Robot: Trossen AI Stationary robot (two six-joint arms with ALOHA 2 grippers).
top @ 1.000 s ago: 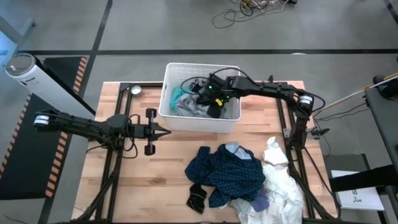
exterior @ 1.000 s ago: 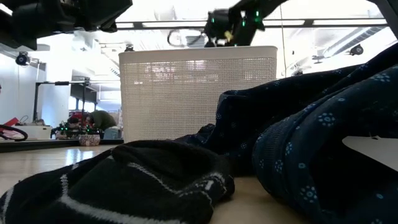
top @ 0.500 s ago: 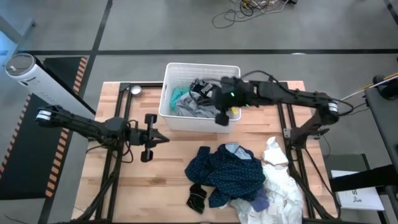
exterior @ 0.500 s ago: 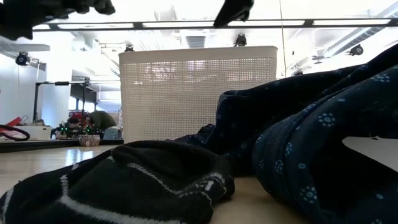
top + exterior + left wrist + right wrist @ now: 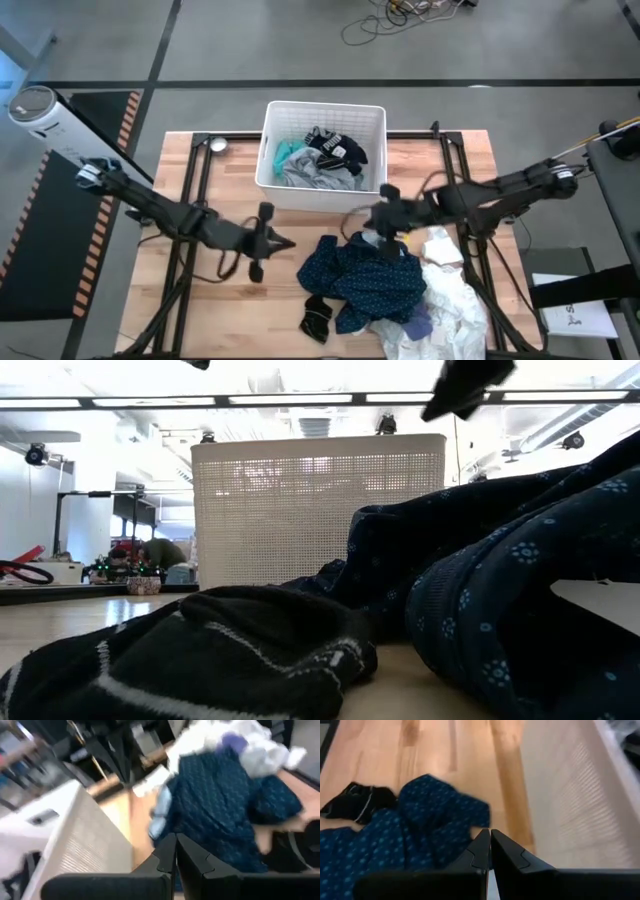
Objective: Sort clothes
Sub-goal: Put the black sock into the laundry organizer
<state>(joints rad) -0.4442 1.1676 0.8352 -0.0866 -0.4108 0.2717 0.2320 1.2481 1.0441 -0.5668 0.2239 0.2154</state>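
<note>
Right tool [image 5: 389, 222] is shut with nothing between its fingers, and it hangs above the tabletop [image 5: 470, 160] just in front of the white basket [image 5: 323, 196], at the basket-side edge of the loose pile. Directly under and ahead of it lies the dark blue patterned garment [image 5: 362, 278], the largest piece of that pile; the right wrist view shows its near fold [image 5: 440, 815] just beyond the closed fingertips, with bare wood between fold and basket wall. The garment spreads away from the basket toward the front edge, so the tool meets it at its basket-side end.

Left tool [image 5: 272, 241] is also shut and empty. It points toward the same pile from the other side, near the garment's edge but separated from it by bare wood. The right tool is judged the nearer of the two, being over the cloth already.

Remaining unsorted pieces lie against the blue garment: a black sock with white stripes [image 5: 318, 320] at its front corner, white pieces [image 5: 450, 290] on the right, and a purple item [image 5: 418, 322] tucked between them. Sorted into the basket are a teal piece [image 5: 287, 155], a grey piece [image 5: 315, 172] and a navy printed piece [image 5: 335, 148].

Before any grasp on the blue garment, the right tool would need to open, then descend onto the fold below it
</note>
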